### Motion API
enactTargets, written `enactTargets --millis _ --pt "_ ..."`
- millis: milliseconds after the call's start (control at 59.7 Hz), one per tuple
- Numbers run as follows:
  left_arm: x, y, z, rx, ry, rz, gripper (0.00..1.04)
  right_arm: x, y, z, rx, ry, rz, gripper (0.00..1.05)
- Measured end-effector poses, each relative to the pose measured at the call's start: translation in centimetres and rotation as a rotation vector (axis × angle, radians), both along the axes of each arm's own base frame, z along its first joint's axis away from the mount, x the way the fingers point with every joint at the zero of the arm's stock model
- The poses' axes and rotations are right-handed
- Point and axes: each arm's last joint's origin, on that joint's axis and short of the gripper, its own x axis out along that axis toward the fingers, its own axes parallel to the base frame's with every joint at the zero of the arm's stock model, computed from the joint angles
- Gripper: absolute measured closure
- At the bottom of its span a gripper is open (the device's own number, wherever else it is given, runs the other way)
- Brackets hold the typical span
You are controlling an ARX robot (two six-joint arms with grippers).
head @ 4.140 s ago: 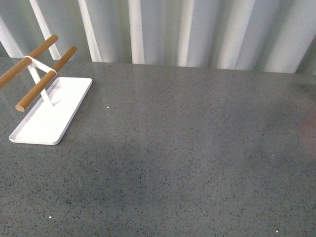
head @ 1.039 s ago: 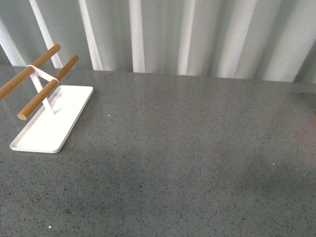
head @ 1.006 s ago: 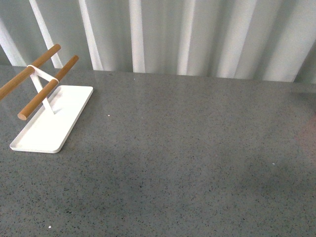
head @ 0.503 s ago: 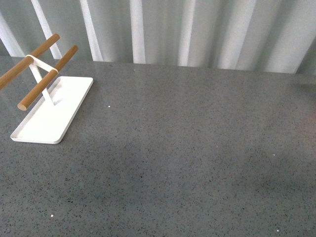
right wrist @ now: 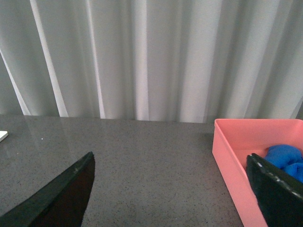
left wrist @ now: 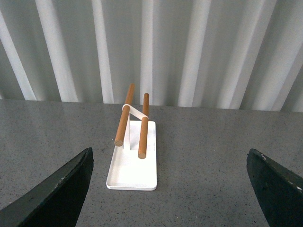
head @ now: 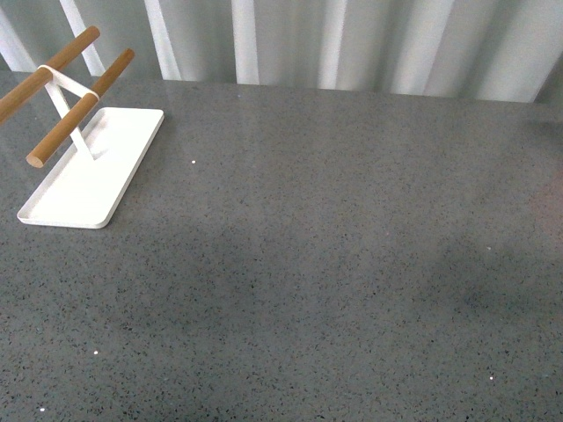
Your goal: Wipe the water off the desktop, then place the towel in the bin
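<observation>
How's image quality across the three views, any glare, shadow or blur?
Front view: soft and slightly hazy, faint sheen near the desktop's far edge, diffuse dark patches lower down. Left wrist view: rack sharp, near fingers dark and blurred. Right wrist view: soft overall, curtain evenly lit, towel in the bin partly hidden by a finger.

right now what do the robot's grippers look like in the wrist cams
Only the fingers show. The left gripper has two broad, dark, nearly black fingers that taper to rounded tips, matte with pale scuffed edges. The right gripper has fingers of the same dark, wedge-like shape. No cables or markings are visible, and the front view shows neither arm.
</observation>
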Motion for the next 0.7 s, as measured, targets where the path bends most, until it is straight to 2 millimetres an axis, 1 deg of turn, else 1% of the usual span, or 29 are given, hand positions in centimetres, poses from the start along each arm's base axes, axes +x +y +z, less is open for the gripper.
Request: enactTargets --millis 67,704 --pt "0.00 0.00 0.00 0.000 0.000 0.000 0.07 0.00 0.00 0.00 0.000 0.000 0.000 0.08" --pt "0.00 0.00 0.00 0.000 0.000 0.000 0.07 0.00 0.00 0.00 0.000 0.000 0.000 0.07"
